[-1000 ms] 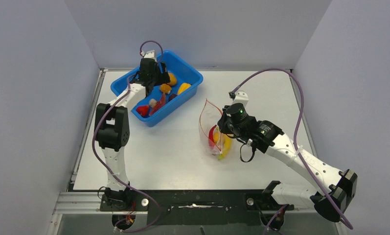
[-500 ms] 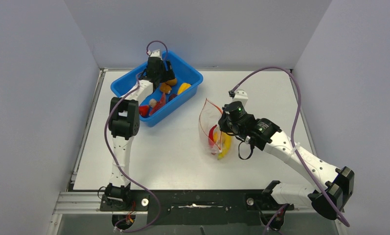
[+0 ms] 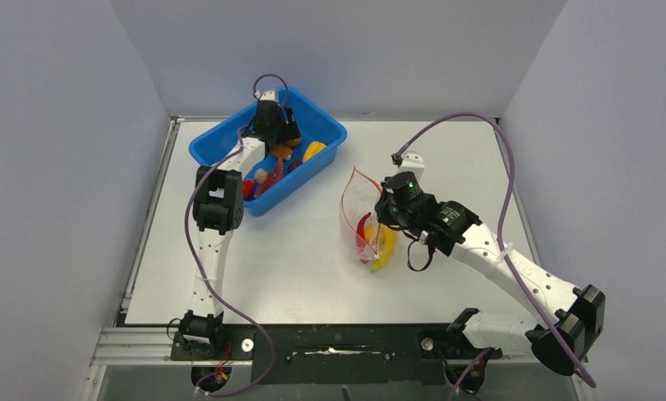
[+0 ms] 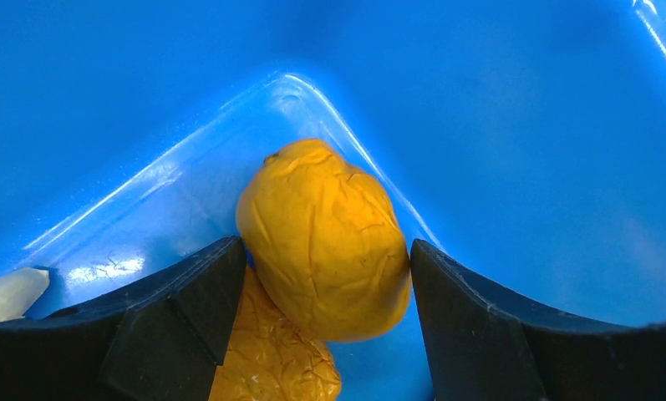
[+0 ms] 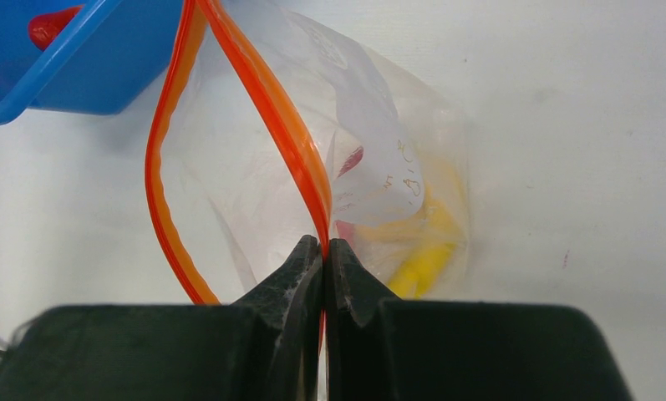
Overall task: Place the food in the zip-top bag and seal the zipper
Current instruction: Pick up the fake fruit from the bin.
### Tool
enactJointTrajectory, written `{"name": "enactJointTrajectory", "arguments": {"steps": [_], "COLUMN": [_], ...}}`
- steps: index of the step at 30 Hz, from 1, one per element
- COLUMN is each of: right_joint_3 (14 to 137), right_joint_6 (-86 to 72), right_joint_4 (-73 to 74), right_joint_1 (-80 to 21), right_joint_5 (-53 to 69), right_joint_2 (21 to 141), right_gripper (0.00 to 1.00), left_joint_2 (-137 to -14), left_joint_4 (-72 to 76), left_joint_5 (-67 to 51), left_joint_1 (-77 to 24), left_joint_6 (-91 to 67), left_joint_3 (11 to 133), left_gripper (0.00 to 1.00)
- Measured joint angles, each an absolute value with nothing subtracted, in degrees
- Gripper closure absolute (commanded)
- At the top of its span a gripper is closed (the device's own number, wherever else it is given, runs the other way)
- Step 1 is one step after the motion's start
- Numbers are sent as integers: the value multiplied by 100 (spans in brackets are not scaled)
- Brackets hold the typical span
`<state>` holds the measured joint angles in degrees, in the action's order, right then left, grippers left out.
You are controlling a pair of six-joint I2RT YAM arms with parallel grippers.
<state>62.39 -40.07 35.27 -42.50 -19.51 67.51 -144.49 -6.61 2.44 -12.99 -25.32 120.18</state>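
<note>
My left gripper (image 3: 277, 134) is down in the blue tub (image 3: 333, 127). In the left wrist view its fingers (image 4: 325, 276) touch both sides of an orange lump (image 4: 325, 238) in the tub's corner, with a second orange lump (image 4: 271, 359) below it. My right gripper (image 3: 383, 222) is shut on the red-orange zipper (image 5: 271, 100) of the clear zip-top bag (image 3: 358, 200), holding its mouth open. The bag holds a yellow banana (image 5: 425, 259) and a red chili (image 3: 363, 227). The right fingertips (image 5: 323, 251) pinch one side of the strip.
The tub also holds a yellow piece (image 3: 314, 150), red pieces (image 3: 247, 189) and a white garlic (image 4: 7, 292). A tub corner (image 5: 70, 75) shows just beyond the bag mouth. Grey walls enclose the white table (image 3: 446, 159) on three sides.
My left arm has reached farther back into the tub and lowered its gripper around the orange lump. My right gripper and the bag have hardly moved.
</note>
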Motion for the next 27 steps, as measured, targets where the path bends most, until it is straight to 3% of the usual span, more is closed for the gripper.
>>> {"name": "enactJointTrajectory", "arguments": {"steps": [9, 27], "right_joint_3": [6239, 6239], "right_joint_6": [-3916, -3968], "right_joint_4": [3527, 3529], "right_joint_1": [-4191, -4165], "right_joint_5": [-1955, -1973], "right_joint_2": [6751, 6539], "right_gripper": [100, 100], "left_joint_2": [-14490, -13992], "left_joint_4": [-676, -582], "left_joint_5": [152, 30], "left_joint_1": [-1288, -1264], "left_joint_6": [-2585, -2574], "left_joint_3": [12079, 11334], "left_gripper": [49, 57]}}
